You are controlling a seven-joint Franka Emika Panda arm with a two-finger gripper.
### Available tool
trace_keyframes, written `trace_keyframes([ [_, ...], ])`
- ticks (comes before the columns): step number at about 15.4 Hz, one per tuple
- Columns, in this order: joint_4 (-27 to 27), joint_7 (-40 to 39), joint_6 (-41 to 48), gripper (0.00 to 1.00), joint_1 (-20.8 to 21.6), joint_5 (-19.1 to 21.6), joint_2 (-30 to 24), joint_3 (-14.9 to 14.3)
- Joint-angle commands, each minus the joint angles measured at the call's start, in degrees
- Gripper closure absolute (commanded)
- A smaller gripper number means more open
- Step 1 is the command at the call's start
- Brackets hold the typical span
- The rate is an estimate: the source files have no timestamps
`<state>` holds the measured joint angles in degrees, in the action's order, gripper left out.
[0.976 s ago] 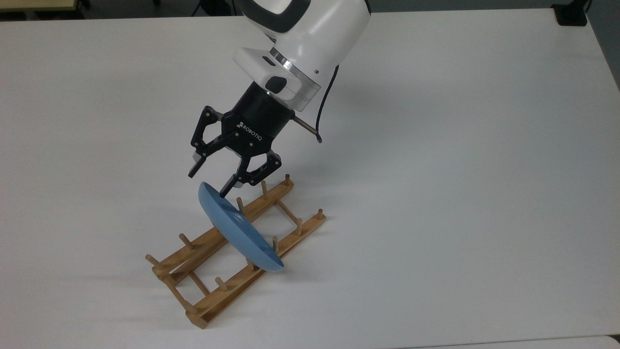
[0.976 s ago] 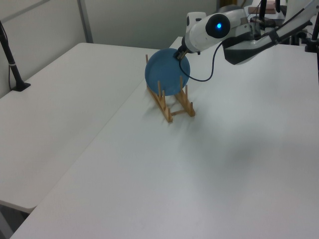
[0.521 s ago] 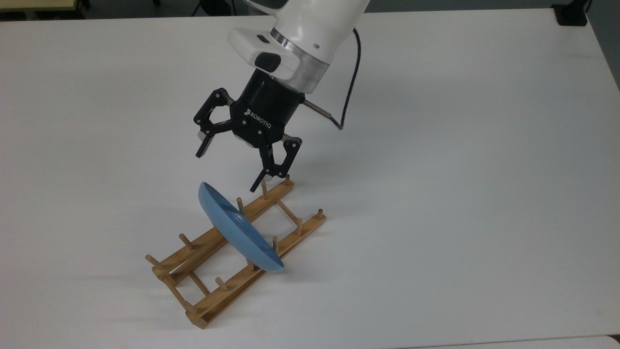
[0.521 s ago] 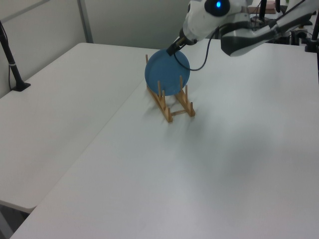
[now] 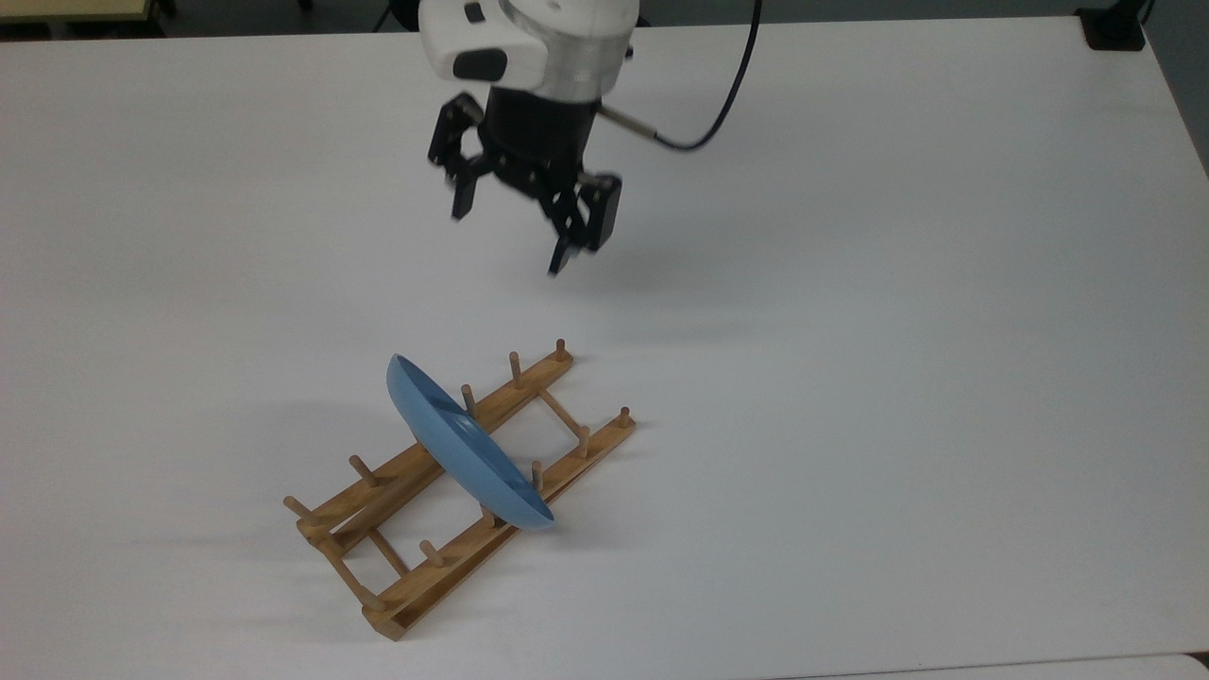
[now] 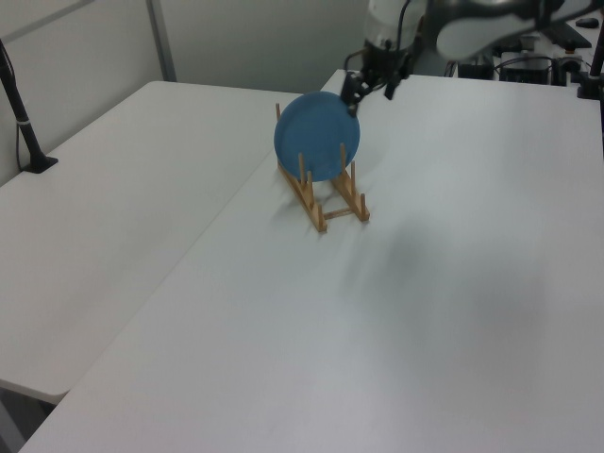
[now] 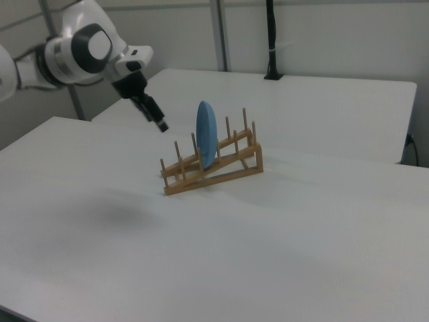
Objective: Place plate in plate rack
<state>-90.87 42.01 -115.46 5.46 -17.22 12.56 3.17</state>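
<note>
On the white worktop [image 5: 897,378], nearest the top view's lower edge: one plate rack [image 5: 444,491], light-brown wood, two long parallel rails joined by thin crossbars, short upright pegs along each rail; it lies diagonally in the top view, running from lower left to upper right, its lower-left end closest to that edge. Standing in the rack, about midway along it: one plate [image 5: 463,444], round, shallow, glossy light blue, set on edge between pegs and spanning both rails, its upper rim tipped toward the top view's upper left. Same plate in the left view [image 6: 317,137], presenting its round face with two pegs in front of it; in the right view [image 7: 206,134], seen nearly edge-on, close to upright, with the rack [image 7: 214,164] rising from the right view's left to its right. Nothing touches the plate apart from the rack. Beyond the rack, well apart from it and raised above the worktop: one black two-finger hand [image 5: 510,231], fingers spread wide and holding nothing, tips pointing down toward the surface; a white wrist housing above it and a black cable looping off to the top view's right. In the left view the hand [image 6: 368,87] sits just past the plate's upper right rim; in the right view the hand [image 7: 154,117] is to the left of the plate, clear of it. Farthest back in the right view: a second white worktop [image 7: 322,107] with a black post standing on it.
</note>
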Motion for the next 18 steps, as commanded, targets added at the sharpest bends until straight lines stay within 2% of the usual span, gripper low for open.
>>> trace_keyframes([
  [1, -2.4, -16.4, 12.3, 0.00, -0.7, 11.3, -7.0, -0.1],
  [3, -3.3, -28.0, 17.7, 0.00, -2.1, 15.0, -9.6, -0.3],
  [8, -4.4, -48.8, 23.9, 0.00, -5.2, 15.3, -12.9, -0.4],
  [18, -4.1, -44.4, 24.3, 0.00, -5.4, 13.2, -12.7, -0.5],
])
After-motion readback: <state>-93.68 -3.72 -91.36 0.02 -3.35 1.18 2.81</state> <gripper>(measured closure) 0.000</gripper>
